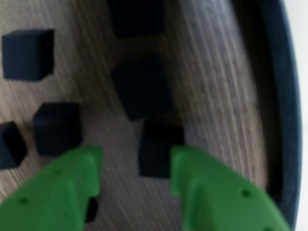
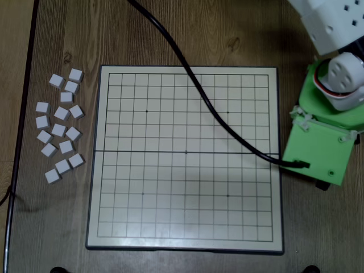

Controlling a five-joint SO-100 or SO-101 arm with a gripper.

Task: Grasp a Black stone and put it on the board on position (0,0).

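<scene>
In the wrist view several black cube stones lie on the wood table. One black stone [image 1: 156, 149] sits just ahead of and between my green fingertips. My gripper [image 1: 136, 156] is open and holds nothing. Other black stones lie further off, one in the middle [image 1: 142, 89] and one to the left [image 1: 57, 127]. In the overhead view the grid board [image 2: 185, 159] has no stones on it. My green wrist block [image 2: 315, 148] stands right of the board and hides the gripper and the black stones.
Several white cube stones [image 2: 60, 128] lie left of the board. A black cable [image 2: 187, 74] runs across the board's upper half to my arm. The board's dark raised rim [image 1: 288, 96] shows at the right of the wrist view.
</scene>
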